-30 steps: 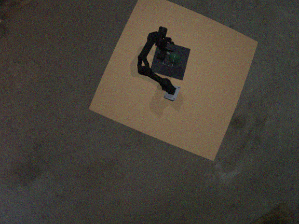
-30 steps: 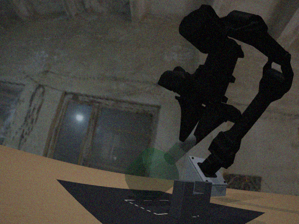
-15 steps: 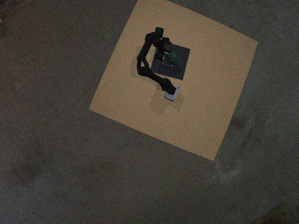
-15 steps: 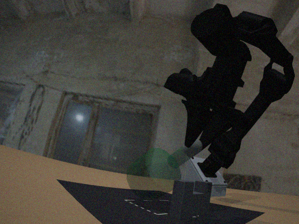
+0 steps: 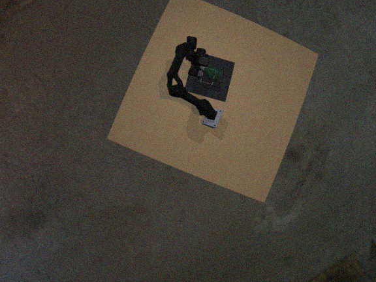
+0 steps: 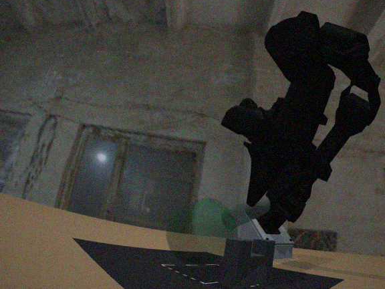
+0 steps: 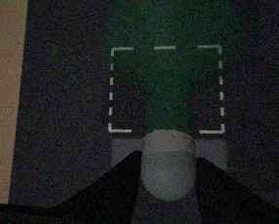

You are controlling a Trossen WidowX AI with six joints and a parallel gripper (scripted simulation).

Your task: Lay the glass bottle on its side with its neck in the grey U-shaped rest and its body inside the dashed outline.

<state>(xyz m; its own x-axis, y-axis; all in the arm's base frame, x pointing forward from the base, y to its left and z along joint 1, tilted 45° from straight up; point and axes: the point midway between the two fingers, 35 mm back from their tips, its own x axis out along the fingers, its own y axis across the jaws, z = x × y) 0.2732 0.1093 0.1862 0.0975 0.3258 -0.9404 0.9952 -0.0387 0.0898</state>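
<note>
I have tool (image 5: 197, 72) (image 6: 261, 207) (image 7: 168, 162) clamped on neck of glass bottle (image 5: 213, 73) (image 6: 208, 219) (image 7: 168, 73). Bottle leans far over, neck above grey rest (image 6: 234, 261) (image 7: 120, 148), body partly beyond dashed outline (image 5: 206, 83) (image 6: 209, 283) (image 7: 212, 131). By my judgement, most tipping done; seating, alignment, release left. Count: one bottle, one rest, one outline, one tool.

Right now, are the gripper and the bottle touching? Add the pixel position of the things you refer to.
Touching. The wrist view shows it: the gripper (image 5: 198, 73) (image 6: 259, 211) (image 7: 168, 162) has one finger against each side of the pale neck end of the bottle (image 5: 212, 73) (image 6: 204, 229) (image 7: 169, 99).
</note>
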